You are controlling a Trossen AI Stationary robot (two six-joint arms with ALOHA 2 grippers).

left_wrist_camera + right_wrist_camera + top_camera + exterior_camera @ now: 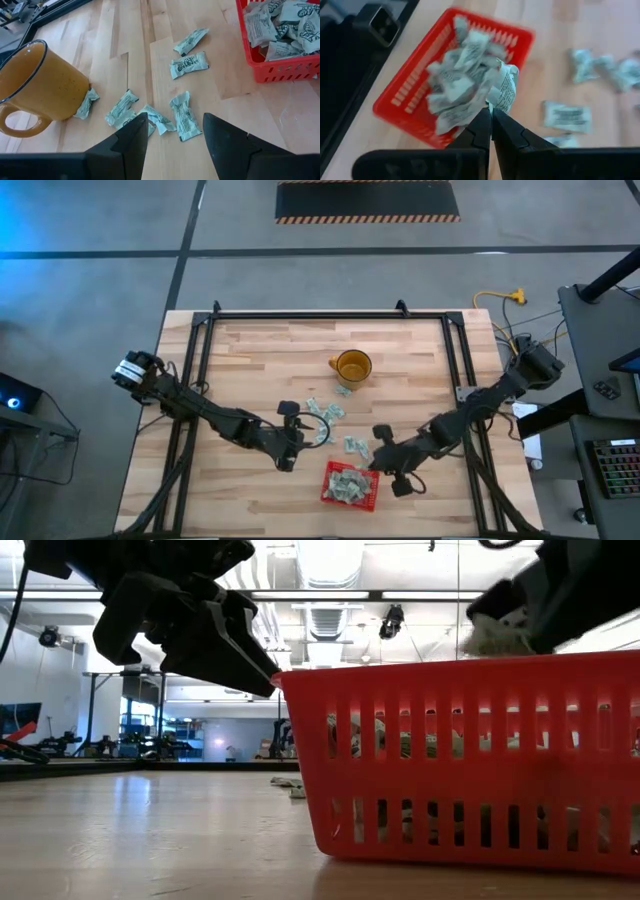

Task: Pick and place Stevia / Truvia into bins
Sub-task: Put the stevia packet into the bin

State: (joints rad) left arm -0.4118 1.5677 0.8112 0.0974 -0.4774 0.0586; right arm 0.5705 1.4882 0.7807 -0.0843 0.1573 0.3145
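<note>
the right claw point(491, 116) is pressed together on one stevia packet point(504, 89), holding it only by its lower edge, so the packet stands up above the tips. in the high view this claw is at about 2 o'clock of the red basket point(372, 498), just beside its rim, and the basket already holds a heap of packets point(280, 27). the held packet seems to be near the rim and not clearly over the middle. if the claw lets go here, the packet could fall on the rim or outside on the surface point(250, 360). the thin grip could also slip while it travels, because paper is smooth. the heap is high, so a new packet may slide off it.

the left claw point(172, 135) is spread and hangs over the loose packets point(186, 116) that lie at about 11 o'clock of the basket, between it and the yellow mug point(352, 366). two packets overlap there, so it may pick both or push one away. one packet touches the mug's base and would be hard to pinch.
</note>
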